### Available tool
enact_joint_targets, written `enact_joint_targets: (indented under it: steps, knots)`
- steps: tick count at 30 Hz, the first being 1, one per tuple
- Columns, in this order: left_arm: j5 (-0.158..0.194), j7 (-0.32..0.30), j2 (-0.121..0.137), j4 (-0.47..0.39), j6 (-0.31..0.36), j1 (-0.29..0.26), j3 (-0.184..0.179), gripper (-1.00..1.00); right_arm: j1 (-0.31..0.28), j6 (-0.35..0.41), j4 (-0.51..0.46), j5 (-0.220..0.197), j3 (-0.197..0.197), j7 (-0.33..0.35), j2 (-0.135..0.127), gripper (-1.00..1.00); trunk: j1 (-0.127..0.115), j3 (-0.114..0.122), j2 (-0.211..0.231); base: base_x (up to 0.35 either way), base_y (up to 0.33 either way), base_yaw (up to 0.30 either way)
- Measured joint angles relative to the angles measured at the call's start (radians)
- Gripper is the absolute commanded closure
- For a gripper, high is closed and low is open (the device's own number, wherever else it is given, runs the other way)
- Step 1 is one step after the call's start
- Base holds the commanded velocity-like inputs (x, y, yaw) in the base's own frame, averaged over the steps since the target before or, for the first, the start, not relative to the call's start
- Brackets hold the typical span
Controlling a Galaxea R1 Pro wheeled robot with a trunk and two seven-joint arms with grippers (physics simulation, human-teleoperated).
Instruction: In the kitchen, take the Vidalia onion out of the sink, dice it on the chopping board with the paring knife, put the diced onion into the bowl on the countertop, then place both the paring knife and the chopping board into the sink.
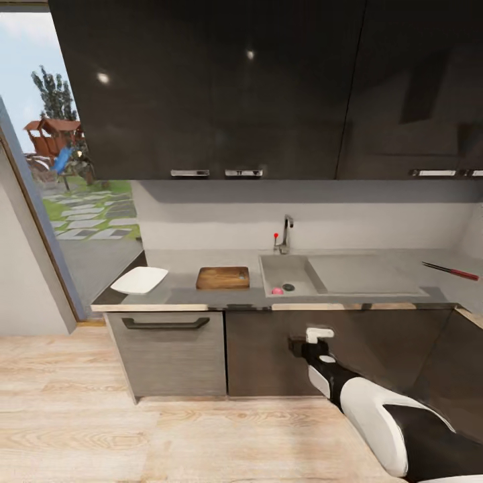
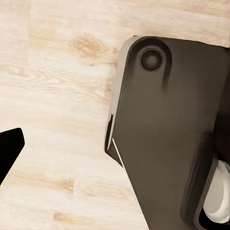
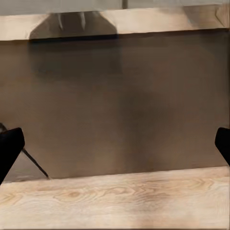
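Note:
The sink (image 1: 302,267) is set into the grey countertop (image 1: 376,258), with a chrome faucet (image 1: 286,235) behind it. A small pinkish onion (image 1: 277,291) lies in the basin beside the drain. Left of the sink lies the brown chopping board (image 1: 223,278), and further left the white bowl (image 1: 139,280). At the far right of the counter lies the paring knife (image 1: 451,270), dark-bladed with a red handle. My right gripper (image 1: 303,343) (image 3: 115,148) hangs open below counter height, facing the dark cabinet front. Over the wooden floor, my left gripper's fingertip (image 2: 10,148) sits wide at the frame's edge.
Glossy black upper cabinets (image 1: 215,87) hang over the counter. A grey drawer unit (image 1: 168,349) with a dark handle stands under the bowl. A glass door (image 1: 60,174) at left opens onto a garden. My dark base (image 2: 167,134) is beside the left gripper.

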Motion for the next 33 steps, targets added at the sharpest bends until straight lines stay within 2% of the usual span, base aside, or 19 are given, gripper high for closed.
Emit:
enact_joint_targets:
  steps: [1,3,10,13,15,18,20,21,22,23,24,25,26,27,28,30,33]
  knots:
    - [-0.001,0.0,-0.001,-0.006,0.0,0.0,0.0,-1.0,0.038,-0.039,0.0,0.0,-0.001,0.0,0.0,-1.0,0.0,0.0,0.0,-0.002,0.0,0.0]
    - [-0.002,0.0,-0.004,-0.052,0.002,0.0,0.0,-1.0,0.165,-0.145,0.0,0.001,-0.001,0.0,-0.001,-1.0,0.0,0.0,0.0,0.0,0.0,0.0]
    - [-0.002,0.002,-0.003,-0.146,0.007,0.0,0.001,-1.0,0.386,-0.318,0.001,0.002,-0.001,0.002,-0.013,-1.0,0.0,0.0,0.0,0.0,0.0,0.0]
    - [-0.002,0.004,-0.003,-0.183,0.009,-0.001,0.001,-1.0,0.512,-0.484,0.002,0.002,-0.003,0.013,-0.02,-1.0,0.0,0.0,0.0,0.0,0.0,0.0]
    - [-0.002,0.005,-0.003,-0.215,0.012,-0.001,0.001,-1.0,0.564,-0.565,0.003,0.002,-0.003,0.032,-0.024,-1.0,0.0,0.0,0.0,0.0,0.0,0.0]
    - [-0.002,0.007,-0.006,-0.289,0.036,-0.002,0.001,-1.0,0.619,-0.638,0.003,0.003,0.0,0.067,-0.032,-1.0,0.0,0.0,0.0,0.0,0.0,0.0]
    - [-0.002,0.008,-0.01,-0.395,0.129,-0.002,0.001,-1.0,0.644,-0.669,0.002,0.003,0.001,0.101,-0.042,-1.0,0.0,0.0,0.0,0.0,0.0,0.0]
    - [-0.003,0.01,-0.021,-0.52,0.287,-0.002,0.001,-1.0,0.654,-0.682,0.002,0.003,0.001,0.119,-0.05,-1.0,0.0,0.0,0.0,0.0,0.0,0.0]
    - [-0.004,0.013,-0.031,-0.618,0.371,-0.002,0.0,-1.0,0.657,-0.685,0.002,0.003,0.001,0.124,-0.053,-1.0,0.0,0.0,0.0,0.0,0.0,0.0]
    - [-0.005,0.016,-0.036,-0.664,0.417,-0.002,0.0,-1.0,0.658,-0.686,0.002,0.003,0.001,0.126,-0.054,-1.0,0.0,0.0,0.0,0.0,0.0,0.0]
    - [-0.006,0.021,-0.046,-0.745,0.497,-0.002,-0.001,-1.0,0.659,-0.688,0.002,0.003,0.0,0.127,-0.055,-1.0,0.0,0.0,0.0,0.0,0.0,0.0]
    - [-0.008,0.024,-0.051,-0.79,0.536,-0.002,-0.002,-1.0,0.659,-0.688,0.002,0.003,0.001,0.128,-0.056,-1.0,0.0,0.0,0.0,0.0,0.0,0.0]
    - [-0.011,0.029,-0.061,-0.867,0.602,-0.003,-0.011,-1.0,0.66,-0.689,0.002,0.003,0.0,0.129,-0.056,-1.0,0.0,0.0,0.0,0.0,0.0,0.0]
    - [-0.013,0.031,-0.066,-0.909,0.634,-0.003,-0.017,-1.0,0.66,-0.689,0.002,0.003,0.0,0.129,-0.057,-1.0,0.0,0.0,0.0,0.0,0.0,0.0]
    - [-0.018,0.034,-0.076,-0.981,0.691,-0.003,-0.034,-1.0,0.661,-0.69,0.002,0.003,0.0,0.13,-0.057,-1.0,0.0,0.0,0.0,0.0,0.0,0.0]
    - [-0.024,0.036,-0.087,-1.056,0.748,-0.004,-0.057,-1.0,0.661,-0.69,0.001,0.003,0.0,0.13,-0.057,-1.0,0.0,0.0,0.0,0.0,0.0,0.0]
    - [-0.046,0.044,-0.104,-1.223,0.893,-0.012,-0.108,-1.0,0.661,-0.69,0.001,0.003,0.0,0.129,-0.057,-1.0,0.0,0.0,0.0,0.0,0.0,0.0]
